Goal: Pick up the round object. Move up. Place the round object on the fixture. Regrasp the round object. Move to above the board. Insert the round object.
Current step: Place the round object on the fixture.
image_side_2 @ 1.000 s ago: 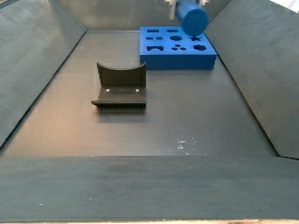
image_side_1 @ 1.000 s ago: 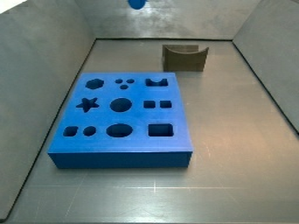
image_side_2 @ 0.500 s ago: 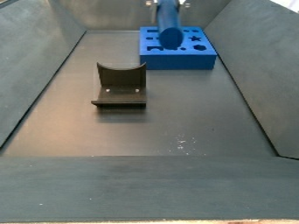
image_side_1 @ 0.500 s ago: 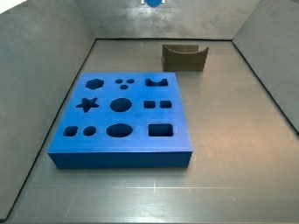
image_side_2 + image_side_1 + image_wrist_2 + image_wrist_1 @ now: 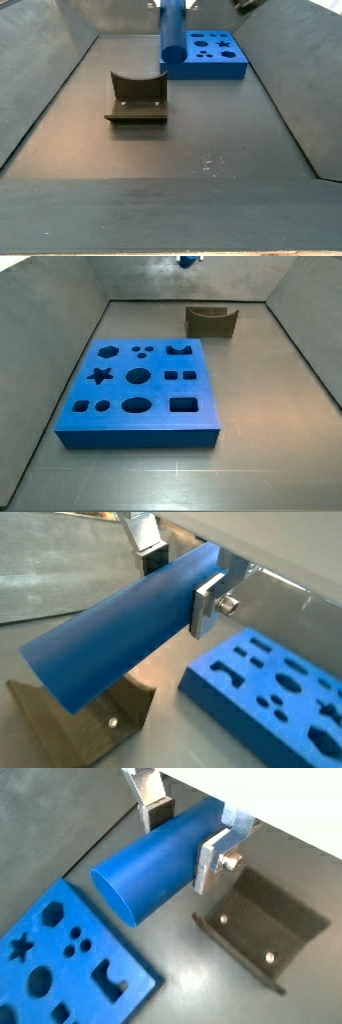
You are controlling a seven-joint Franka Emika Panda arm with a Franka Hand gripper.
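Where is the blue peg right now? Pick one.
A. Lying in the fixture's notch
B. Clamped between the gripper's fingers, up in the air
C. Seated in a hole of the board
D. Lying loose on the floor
B: in both wrist views the round object sits between the gripper's silver fingers, above the empty fixture and the board.
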